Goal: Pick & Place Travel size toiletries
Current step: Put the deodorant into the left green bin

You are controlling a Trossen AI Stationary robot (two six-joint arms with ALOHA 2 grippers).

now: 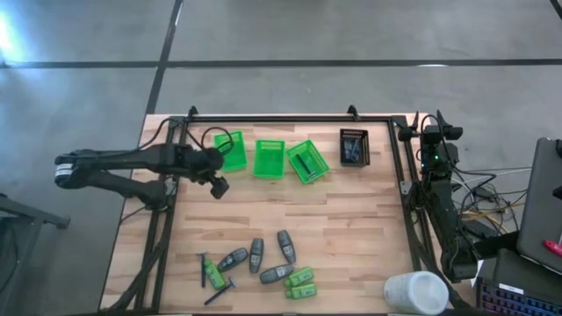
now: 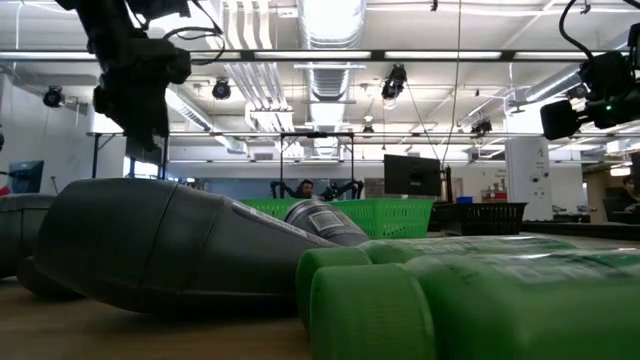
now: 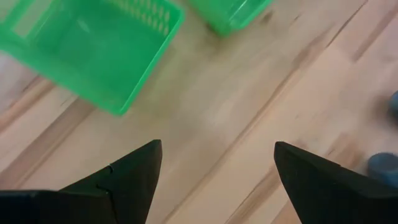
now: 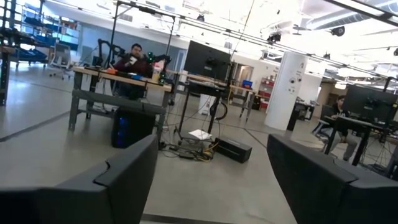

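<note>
No legible text, seemingly.

Far edge of surface (image 1: 351,211): three mesh baskets (image 1: 270,159) in a row, one bin (image 1: 354,147) to their right. Near edge: toiletries (image 1: 259,268) clustered left of centre, razor sticks (image 1: 211,276) leftmost, small bottles (image 1: 300,283) rightmost, tubes (image 1: 256,254) between. Cylinder (image 1: 415,292) at near right corner

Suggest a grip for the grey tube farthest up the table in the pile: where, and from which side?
Grip that grey tube across its narrow middle, from straight above. It lies flat, roughly lengthwise toward the baskets, with bare wood on both long sides. The left gripper, open, hovers nearest, beside the leftmost green basket.
</note>
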